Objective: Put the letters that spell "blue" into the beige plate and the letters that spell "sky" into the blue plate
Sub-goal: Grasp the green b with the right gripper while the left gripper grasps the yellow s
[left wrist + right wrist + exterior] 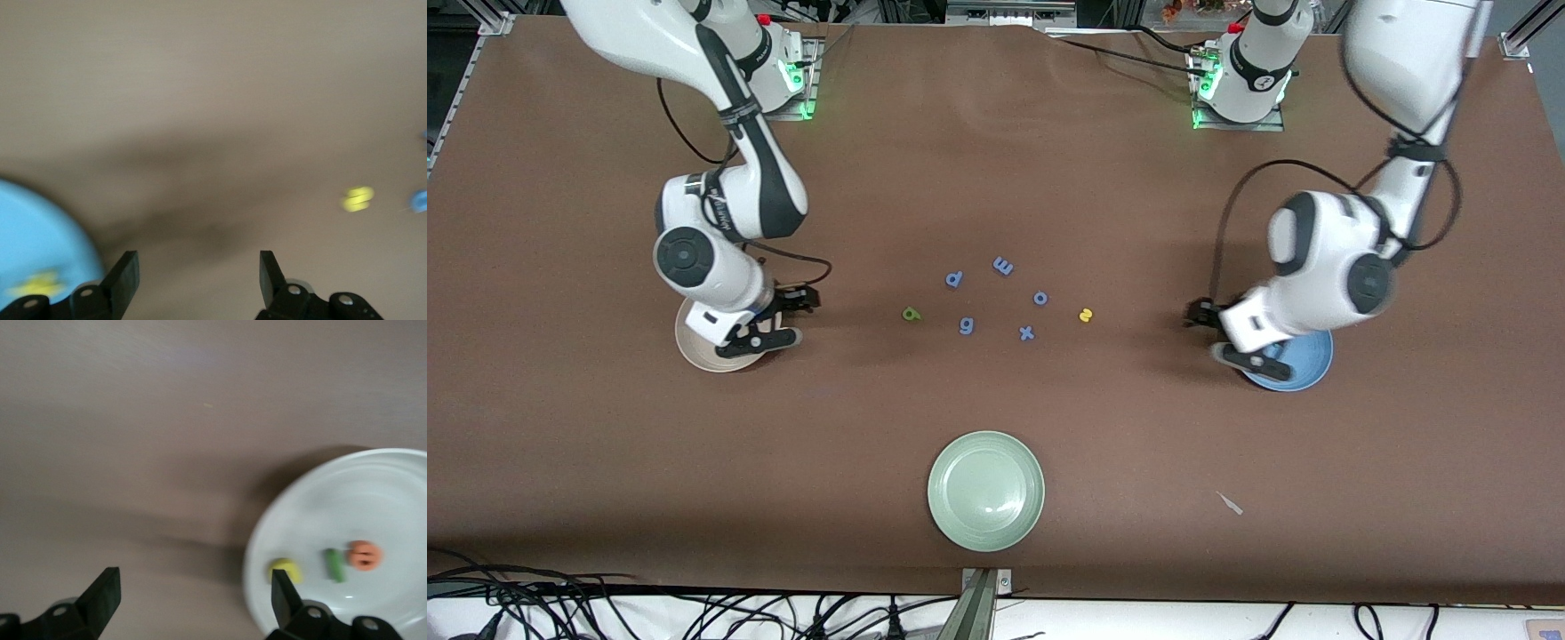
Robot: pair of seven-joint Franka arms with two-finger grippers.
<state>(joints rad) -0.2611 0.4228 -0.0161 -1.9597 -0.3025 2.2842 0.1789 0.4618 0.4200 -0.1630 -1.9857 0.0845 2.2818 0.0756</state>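
We find the right gripper (pixel 769 322) over the edge of the beige plate (pixel 694 348), near the right arm's end of the table. Its fingers stand apart and hold nothing. In the right wrist view the beige plate (pixel 373 487) carries three letters: a yellow letter (pixel 285 570), a dark green bar (pixel 334 564) and an orange letter (pixel 365 555).

The left gripper (pixel 1232 333) sits over the rim of the blue plate (pixel 1303 369), near the left arm's end of the table. Its fingers are likewise parted and empty. The left wrist view shows one yellow letter in the blue plate (pixel 33 227); that letter (pixel 37 283) lies close to the rim.

Two task letters remain on the bare table, in the middle zone among the blue letters (pixel 996 298). The light green letter (pixel 911 313) lies at the end of the cluster toward the right arm. The yellow letter (pixel 1085 315) lies at the end toward the left arm and also appears in the left wrist view (pixel 358 198).

We judge the right arm nearer to the light green letter, and the left arm nearer to the yellow one. Each letter lies away from its plate, toward the table's centre. Neither letter shows a marked long axis here. We cannot locate the teal letter in these views.

The pale green plate (pixel 985 491) stands near the table's front edge and takes no part.
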